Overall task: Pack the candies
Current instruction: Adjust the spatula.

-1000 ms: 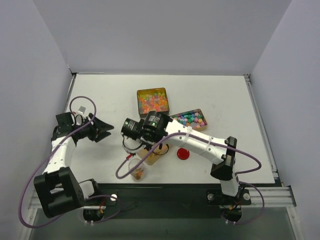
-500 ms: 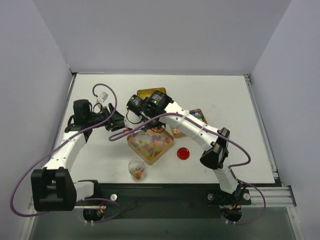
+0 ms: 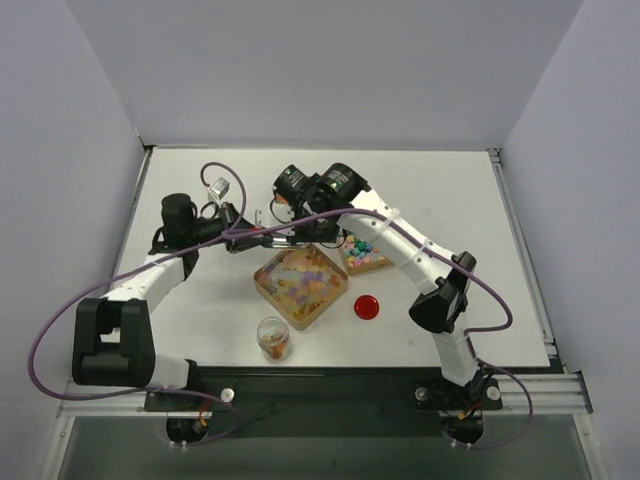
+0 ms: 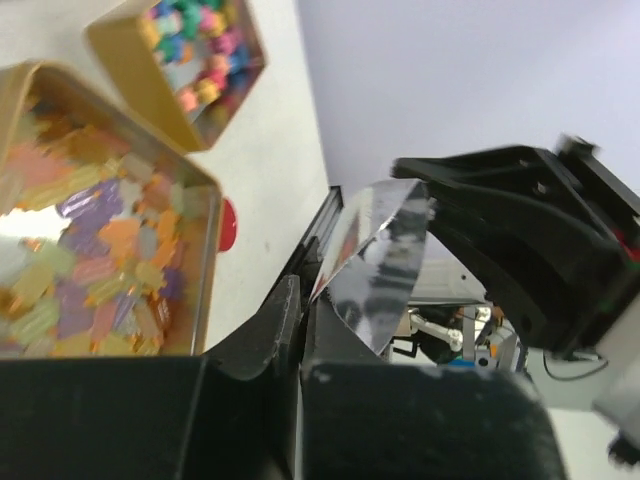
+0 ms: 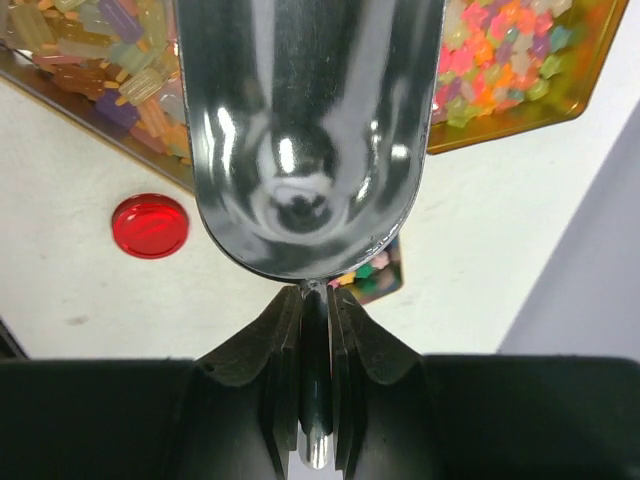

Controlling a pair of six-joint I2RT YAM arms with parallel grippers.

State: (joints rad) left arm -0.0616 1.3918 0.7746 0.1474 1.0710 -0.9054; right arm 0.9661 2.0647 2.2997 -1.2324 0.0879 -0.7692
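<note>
The candies fill a square tray point(image 3: 300, 284) at the table's middle, also in the left wrist view as pastel pieces point(image 4: 90, 280) and in the right wrist view point(image 5: 90, 60). More candies lie in a second tray point(image 3: 362, 252) point(image 4: 200, 50) and a third point(image 5: 510, 60). A small clear cup point(image 3: 272, 337) holds a few. My right gripper point(image 5: 315, 300) point(image 3: 285, 220) is shut on the handle of a metal scoop point(image 5: 305, 130) point(image 4: 385, 260). My left gripper point(image 4: 305, 300) point(image 3: 250, 237) is shut on the scoop's front rim. The scoop's bowl looks empty.
A flat red lid point(image 3: 367, 306) point(image 5: 150, 225) point(image 4: 228, 222) lies right of the middle tray. Both arms meet above the table's centre, behind that tray. The cup stands near the front edge.
My left arm has reached right from the left side and shut on the scoop's rim. My right arm has swung the scoop slightly toward the back.
</note>
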